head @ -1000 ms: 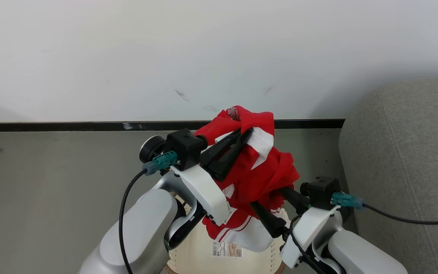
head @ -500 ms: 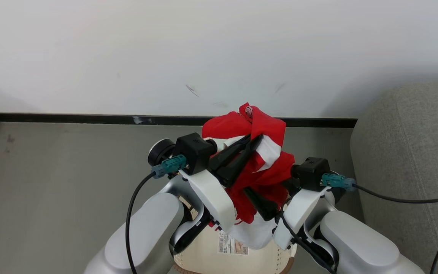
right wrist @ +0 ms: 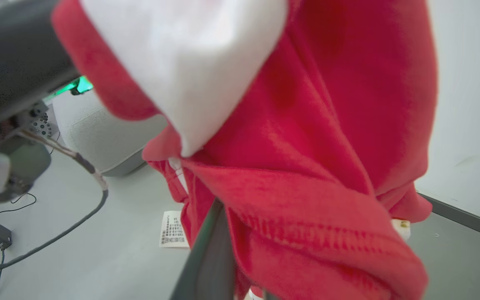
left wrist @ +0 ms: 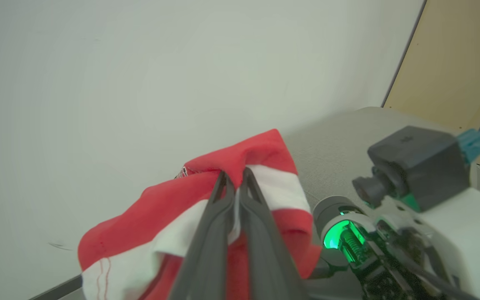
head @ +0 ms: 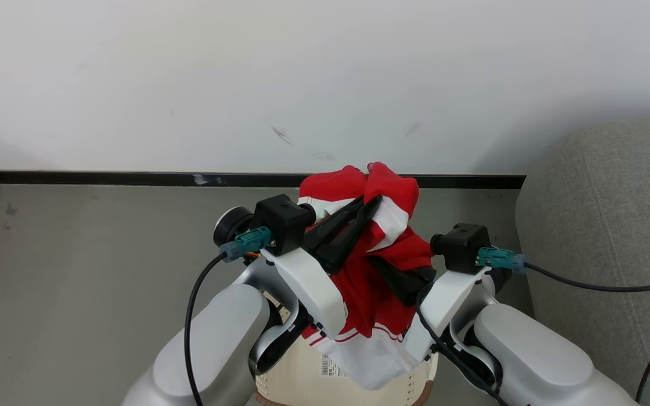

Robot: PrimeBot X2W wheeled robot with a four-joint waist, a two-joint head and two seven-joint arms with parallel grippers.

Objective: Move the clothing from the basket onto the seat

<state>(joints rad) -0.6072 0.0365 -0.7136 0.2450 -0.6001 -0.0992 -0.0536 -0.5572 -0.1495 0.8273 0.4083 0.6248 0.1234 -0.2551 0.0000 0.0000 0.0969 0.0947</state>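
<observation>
Clothing over basket, grey seat right, wall behind

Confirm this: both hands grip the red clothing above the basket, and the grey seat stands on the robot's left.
Wrong side: the head view shows the seat on the robot's right. The left hand and right hand do grip the clothing above the basket.

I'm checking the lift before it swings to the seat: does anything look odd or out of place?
Nothing damaged or spilled. The clothing is a bunched clump pinched by the left gripper and the right gripper, its white-trimmed tail dangling over the basket. The wall carries a few dark scuffs.
</observation>
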